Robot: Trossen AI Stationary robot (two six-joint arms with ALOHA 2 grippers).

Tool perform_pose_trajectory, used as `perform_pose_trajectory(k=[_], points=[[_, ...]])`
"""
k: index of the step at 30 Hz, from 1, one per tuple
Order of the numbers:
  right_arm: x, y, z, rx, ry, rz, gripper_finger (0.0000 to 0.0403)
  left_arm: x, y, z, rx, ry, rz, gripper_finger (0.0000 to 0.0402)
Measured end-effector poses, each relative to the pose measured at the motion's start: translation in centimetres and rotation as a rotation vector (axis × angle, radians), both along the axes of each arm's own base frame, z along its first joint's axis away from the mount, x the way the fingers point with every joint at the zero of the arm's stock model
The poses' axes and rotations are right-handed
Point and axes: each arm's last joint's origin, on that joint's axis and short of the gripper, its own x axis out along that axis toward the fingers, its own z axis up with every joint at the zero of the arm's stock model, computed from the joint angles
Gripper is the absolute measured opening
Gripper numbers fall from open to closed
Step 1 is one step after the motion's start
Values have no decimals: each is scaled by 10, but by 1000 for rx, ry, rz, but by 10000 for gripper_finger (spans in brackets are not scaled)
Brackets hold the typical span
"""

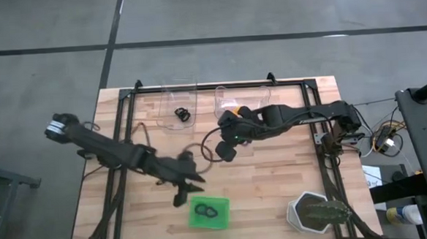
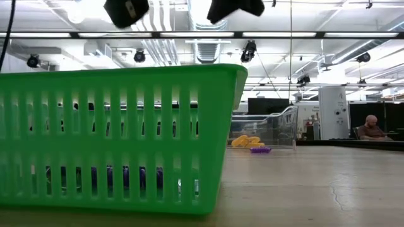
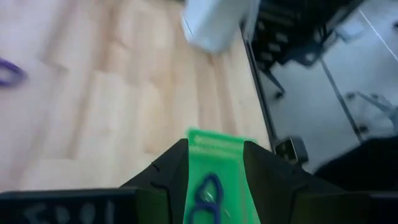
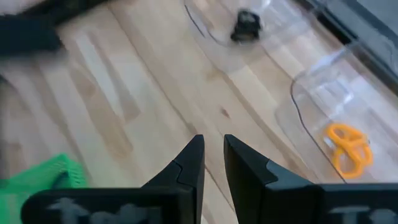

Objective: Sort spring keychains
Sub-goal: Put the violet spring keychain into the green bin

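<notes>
A green square tray sits near the table's near edge with dark purple spring keychains lying in it. My left gripper hovers open just left of and above the tray. In its wrist view the tray and a purple keychain show between the fingers. Another purple keychain lies on the bare wood. Black keychains rest in one clear tray, and orange ones in the other. My right gripper hangs over mid-table, fingers nearly together with nothing between them.
Two clear plastic trays stand side by side at the far edge. A white hexagonal pot holding a plant sits at the near right corner. A thin cable loop hangs from my right arm over mid-table. Bare wood stretches along the left and right sides.
</notes>
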Motion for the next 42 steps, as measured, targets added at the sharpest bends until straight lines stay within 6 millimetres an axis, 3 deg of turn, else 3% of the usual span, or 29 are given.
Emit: perform_pose_trajectory(k=[10, 18, 23, 27, 33, 42], points=[[-4, -17, -59, 82, 173, -112, 63, -54, 33, 62, 53, -272, 201, 145], [-12, -36, -109, 272, 283, -198, 154, -90, 50, 91, 9, -419, 299, 145], [-15, -47, -130, 356, 272, -267, 215, -102, 56, 97, 6, -459, 338, 145], [-18, -55, -139, 376, 283, -330, 236, -104, 57, 99, 13, -468, 339, 145], [-22, -65, -152, 377, 285, -353, 236, -104, 57, 98, 17, -466, 345, 145], [-20, -66, -176, 327, 303, -216, 224, -105, 58, 101, 15, -477, 357, 145]])
